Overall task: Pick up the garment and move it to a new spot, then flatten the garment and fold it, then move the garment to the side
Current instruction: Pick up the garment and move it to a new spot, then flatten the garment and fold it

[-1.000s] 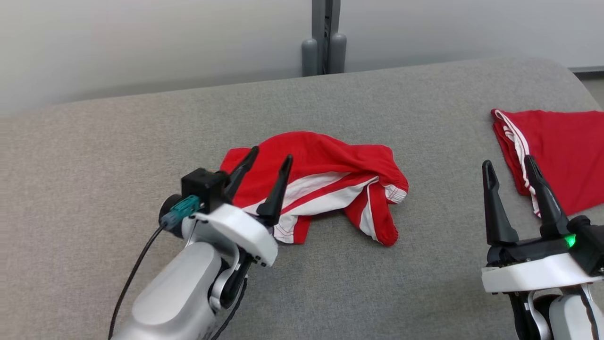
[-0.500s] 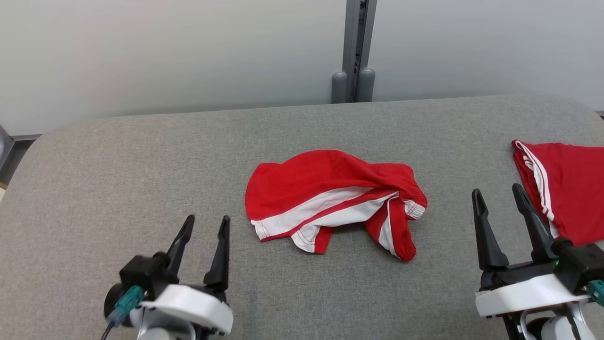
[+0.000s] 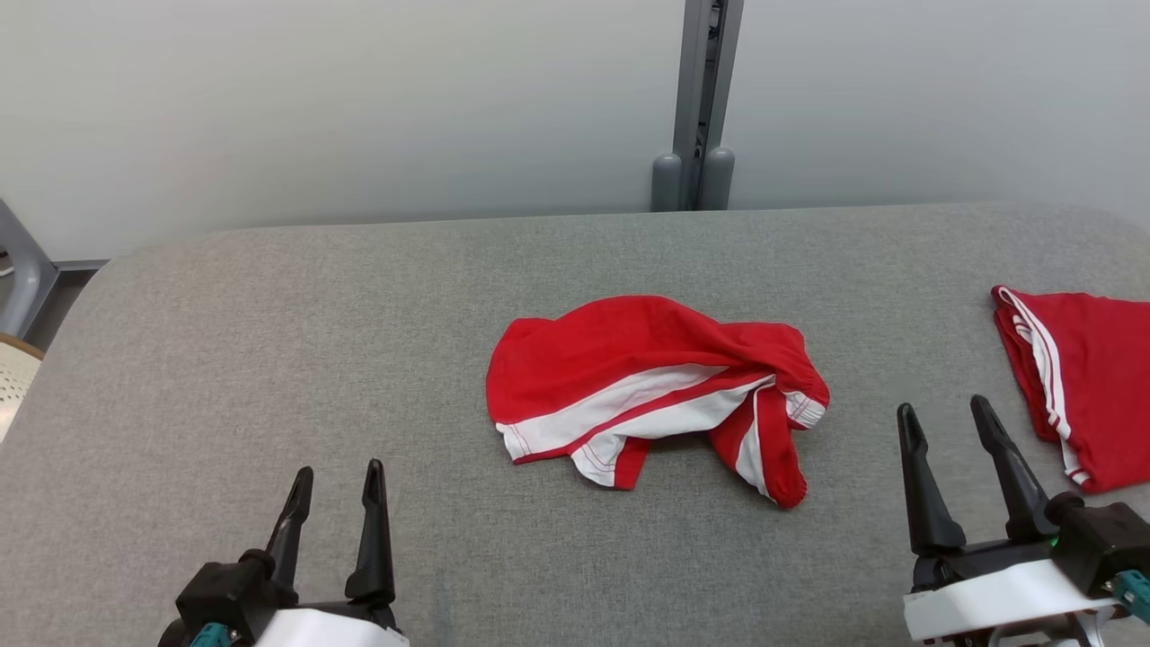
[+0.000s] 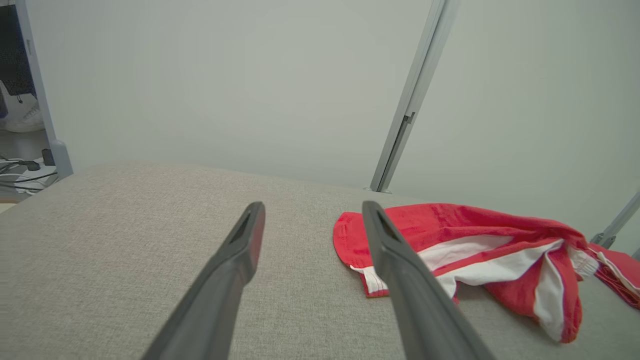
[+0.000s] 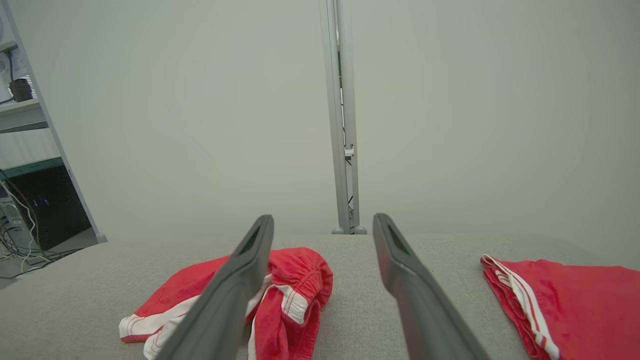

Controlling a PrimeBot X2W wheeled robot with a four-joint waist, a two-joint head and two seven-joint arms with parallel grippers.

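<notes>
Garment first: where is it?

Mid-desk, crumpled in a low heap. It is red with white bands; the red bulk is uppermost and a white-striped leg trails off toward 5 o'clock. Nothing is touching it.

How does it look from the wrists?

In the left wrist view the garment lies at 3 o'clock of the finger line, partly behind the right-hand finger. In the right wrist view the garment sits at 8 o'clock, partly behind the left-hand finger.

And the pincers?

Left pincer is at 8 o'clock of the garment, well apart from it, fingers spread and holding nothing. The same gap shows from its own camera, with bare desk between the left pincer's fingers. Right pincer is at 4 o'clock of the garment, near it but clear, fingers also spread and empty. From its own camera the right pincer frames bare desk and the foot of the post.

Anything else on the desk?

Another piece, red with white stripes, lies flat at 3 o'clock of the garment and runs off the picture's edge, just beside the right pincer's outer finger. The post stands at 12 o'clock behind the desk, against a pale wall.
</notes>
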